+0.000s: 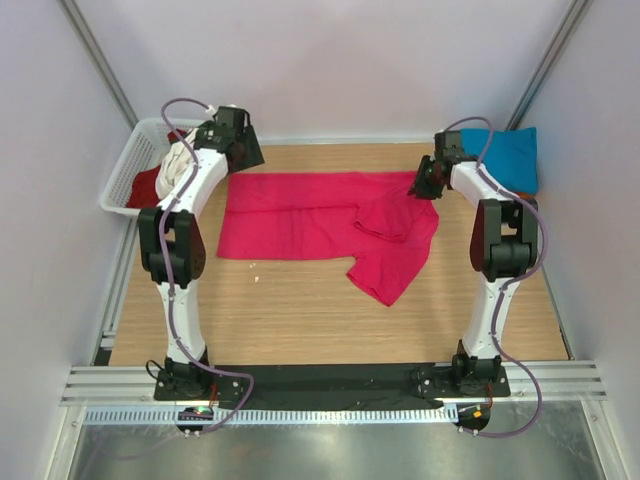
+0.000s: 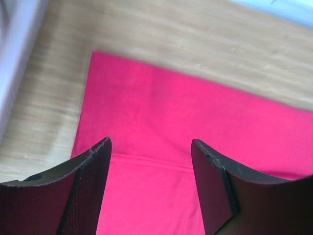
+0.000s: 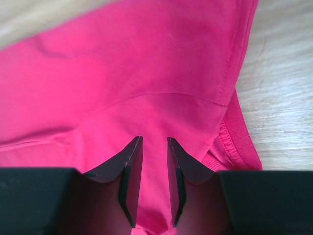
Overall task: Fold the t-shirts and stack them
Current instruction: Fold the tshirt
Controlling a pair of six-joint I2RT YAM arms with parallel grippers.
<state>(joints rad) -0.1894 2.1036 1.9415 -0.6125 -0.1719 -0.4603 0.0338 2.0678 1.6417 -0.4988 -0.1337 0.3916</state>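
Note:
A bright magenta-pink t-shirt (image 1: 300, 225) lies partly folded across the far half of the wooden table, its right part rumpled with a flap hanging toward the front. My left gripper (image 1: 238, 150) hovers open over the shirt's far left corner; in the left wrist view (image 2: 150, 147) flat pink cloth (image 2: 195, 117) shows between the spread fingers. My right gripper (image 1: 420, 187) is at the shirt's far right edge. In the right wrist view (image 3: 154, 142) its jaws are still slightly apart above the pink cloth (image 3: 122, 73) beside the ribbed collar (image 3: 234, 142).
A white lattice basket (image 1: 125, 180) stands at the far left and holds a white shirt (image 1: 180, 158) and a dark red one (image 1: 148, 185). A folded teal-blue shirt (image 1: 505, 155) lies at the far right corner. Walls close in the table's sides.

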